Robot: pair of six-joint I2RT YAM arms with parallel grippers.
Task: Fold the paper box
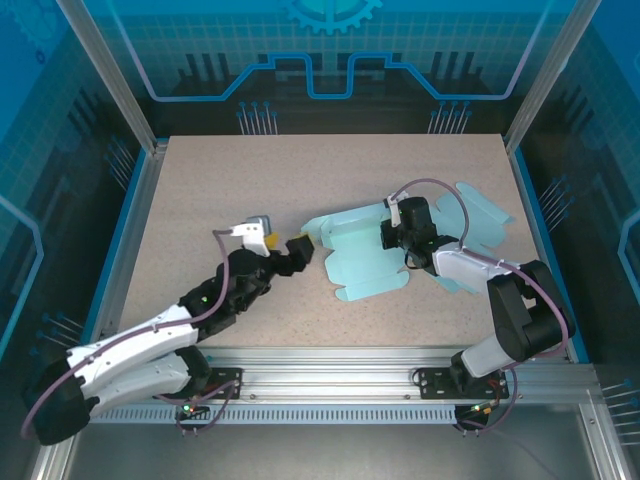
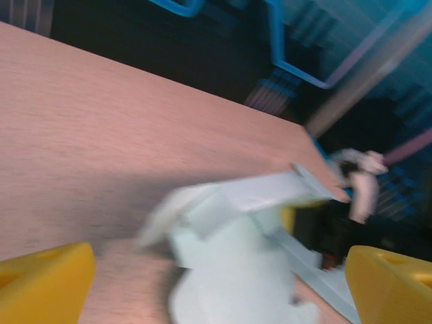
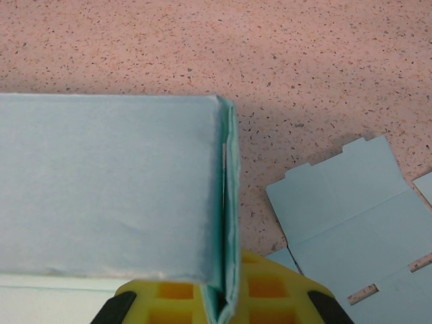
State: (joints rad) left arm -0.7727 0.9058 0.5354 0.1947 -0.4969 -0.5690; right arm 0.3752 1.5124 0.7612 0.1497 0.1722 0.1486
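The right hand [image 3: 223,300] is pressed together on a wall [image 3: 226,202] of the box [image 1: 350,265]; its yellow fingers [image 3: 270,290] pinch a doubled-over panel at its edge, most likely to hold the crease firm and to stop the thin sheet sliding while the other arm works; in the right wrist view the two layers of that panel stand on edge and lie close together, so the fold looks set but not locked; beyond it, other flaps [image 3: 351,223] lie flat on the tabletop [image 1: 220,190], not yet raised; the left hand [image 1: 300,250] is spread wide and holds nothing; its yellow fingers [image 2: 40,280] sit to either side of the box's left end, which rises between them in the left wrist view; that view is blurred, so whether a finger touches the paper cannot be told; the wide spread and the aim at that end suggest it is placed to take or push up the left flap against the anchor the right hand gives; the box itself lies from the middle of the tabletop toward the right edge, about midway between the near and far edges, mostly an open blank; by that, most of the folding remains to be done.
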